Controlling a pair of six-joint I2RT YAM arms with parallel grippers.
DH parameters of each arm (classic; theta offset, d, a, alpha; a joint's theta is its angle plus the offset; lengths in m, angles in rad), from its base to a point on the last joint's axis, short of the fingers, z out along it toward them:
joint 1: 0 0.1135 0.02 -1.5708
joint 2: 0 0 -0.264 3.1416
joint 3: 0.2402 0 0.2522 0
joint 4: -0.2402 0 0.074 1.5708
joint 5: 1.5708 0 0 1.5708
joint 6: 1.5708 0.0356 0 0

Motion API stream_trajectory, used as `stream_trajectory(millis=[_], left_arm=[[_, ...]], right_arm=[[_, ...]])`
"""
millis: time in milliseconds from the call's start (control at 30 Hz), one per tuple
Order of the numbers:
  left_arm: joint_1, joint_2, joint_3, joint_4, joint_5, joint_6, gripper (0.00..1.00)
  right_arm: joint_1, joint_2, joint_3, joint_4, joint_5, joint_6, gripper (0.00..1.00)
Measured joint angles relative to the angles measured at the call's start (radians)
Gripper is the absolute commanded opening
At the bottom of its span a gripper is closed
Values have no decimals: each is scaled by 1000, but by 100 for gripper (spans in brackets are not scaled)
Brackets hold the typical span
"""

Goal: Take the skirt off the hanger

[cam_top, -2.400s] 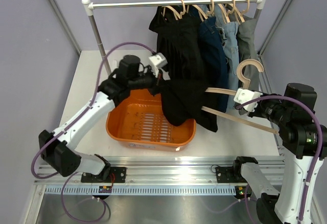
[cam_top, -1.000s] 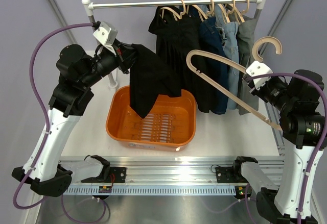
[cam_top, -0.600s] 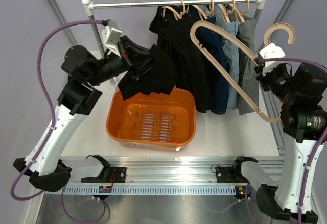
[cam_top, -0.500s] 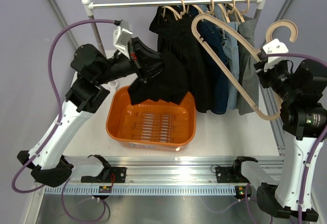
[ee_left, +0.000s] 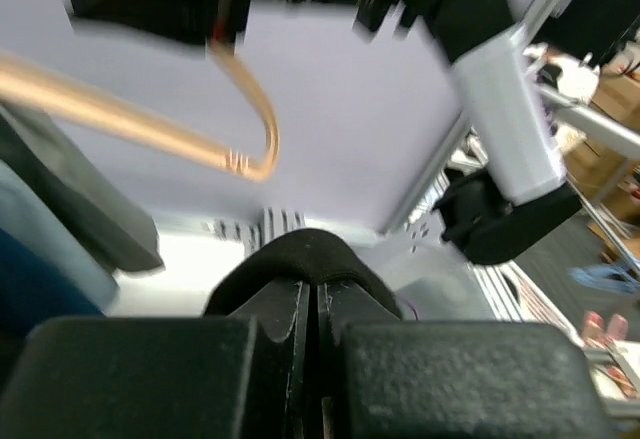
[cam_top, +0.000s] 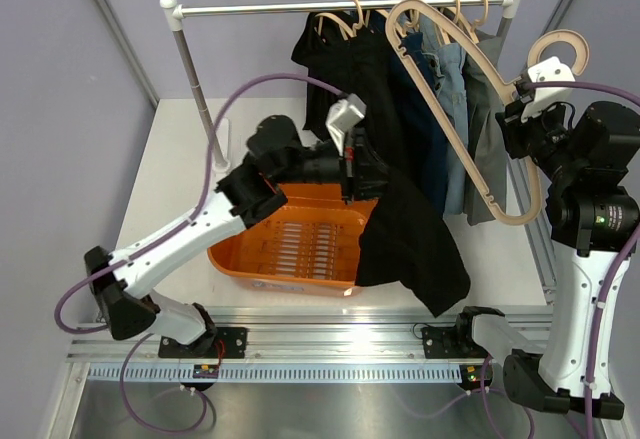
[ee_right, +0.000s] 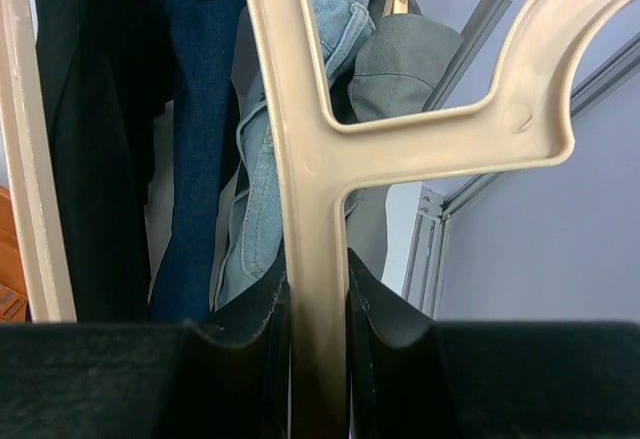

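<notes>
Over on the left, the left gripper (ee_left: 310,304) has its jaws pinched right together on a fold of the black skirt (cam_top: 410,249). The cloth hangs off it in a long drape, spilling past the right-hand end of the orange basket (cam_top: 285,259), with its hem down by the front edge of the white table (cam_top: 170,189). The skirt is well apart from the hanger (ee_right: 315,139), which is bare. Up on the right, the right gripper (ee_right: 318,279) clamps that beige hanger by the neck and holds it high and tilted in front of the clothes rail (cam_top: 300,5). Dark garments, jeans (cam_top: 452,74) and a grey piece hang from the rail behind it. Plain lilac-grey walls (cam_top: 60,109) stand at the back and sides of the stall, and an aluminium track (cam_top: 330,327) runs along the near edge.
</notes>
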Motion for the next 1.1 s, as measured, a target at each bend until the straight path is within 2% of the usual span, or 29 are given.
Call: stream_trajectory(millis=[33,133,167,200,267,433,467,600,767,933,1100], left_arm=[[-13,21,-16,0,0,0,19],[-46,78,-59,-3,-2,2,48],[-55,97,-71,-5,-3,2,67],[-61,111,-80,-7,-6,5,71],[-71,126,-89,-19,-12,1,77],[-76,125,-40,-93,-23,71,80],[-75,123,-15,-123,-28,103,86],[-74,99,115,-310,-70,257,92],[-62,-20,279,-562,-215,461,97],[43,-159,344,-660,-307,541,99],[161,-166,348,-682,-269,554,99]], right_arm=[[0,1,0,0,0,0,0],[0,3,0,-2,-7,-6,0],[0,3,0,-3,-14,-13,0],[0,3,0,-7,-26,-23,0],[-1,4,0,-25,-53,-54,0],[-2,14,4,-88,-137,-151,1],[-2,21,11,-106,-152,-177,1],[-2,62,60,-169,-186,-293,0],[-2,101,112,-228,-187,-437,0],[-2,93,90,-267,-214,-660,0],[-2,61,24,-365,-293,-945,0]])
